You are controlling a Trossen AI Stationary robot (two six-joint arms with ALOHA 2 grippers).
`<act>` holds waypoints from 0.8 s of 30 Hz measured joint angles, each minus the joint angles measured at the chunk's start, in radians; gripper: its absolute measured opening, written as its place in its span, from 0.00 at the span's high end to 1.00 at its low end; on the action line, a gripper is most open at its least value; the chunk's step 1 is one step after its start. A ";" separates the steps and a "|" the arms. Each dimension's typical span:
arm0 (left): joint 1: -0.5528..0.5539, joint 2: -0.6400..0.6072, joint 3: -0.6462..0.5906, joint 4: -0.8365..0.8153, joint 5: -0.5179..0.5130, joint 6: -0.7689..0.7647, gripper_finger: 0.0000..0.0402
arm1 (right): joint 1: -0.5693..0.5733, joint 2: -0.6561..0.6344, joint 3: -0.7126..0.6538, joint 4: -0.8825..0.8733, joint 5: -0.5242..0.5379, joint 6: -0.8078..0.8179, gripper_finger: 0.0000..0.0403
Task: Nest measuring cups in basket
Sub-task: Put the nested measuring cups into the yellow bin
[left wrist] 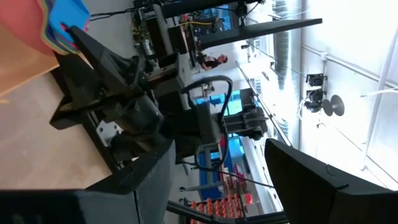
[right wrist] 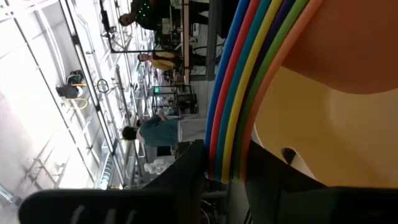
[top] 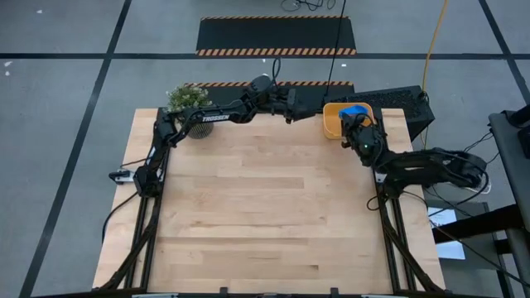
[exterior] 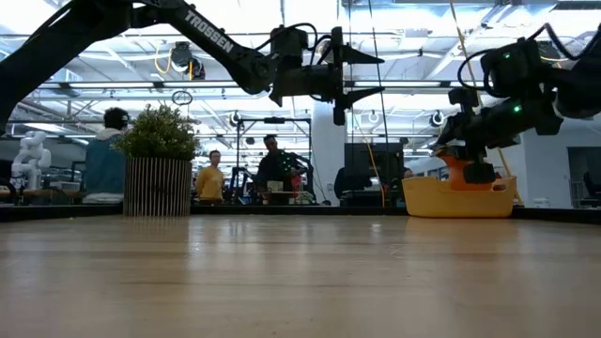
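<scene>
- High view: a pale wooden table (top: 265,215) stands on a grey floor marked with black lines and hazard-striped mats. The yellow-orange basket (top: 334,121) sits at the far right edge, with the nested measuring cups (top: 356,109) in it, blue uppermost. The right gripper (top: 358,124) is over the basket; the left gripper (top: 313,103) hangs beside it, past the far edge. A potted plant (top: 189,106) stands at the far left.
- Low view: the left gripper's fingers (exterior: 362,59) are spread with nothing between them, high above the surface. The right gripper reaches down into the basket. Behind lies a bright workshop with people standing.
- Left wrist view: the cup stack shows at a corner, apart from this arm's fingers.
- Right wrist view: dark fingers (right wrist: 186,171) are clenched on the rainbow-edged stack of cups, against the basket's orange wall.
</scene>
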 joint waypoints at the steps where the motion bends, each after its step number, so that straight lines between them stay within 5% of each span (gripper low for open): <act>1: 0.000 0.000 0.000 0.000 0.000 0.000 0.38 | -0.010 0.019 0.000 0.019 -0.010 0.005 0.82; 24: 0.000 0.000 0.000 -0.001 -0.009 -0.015 0.38 | -0.040 0.290 0.002 0.212 -0.018 0.119 0.82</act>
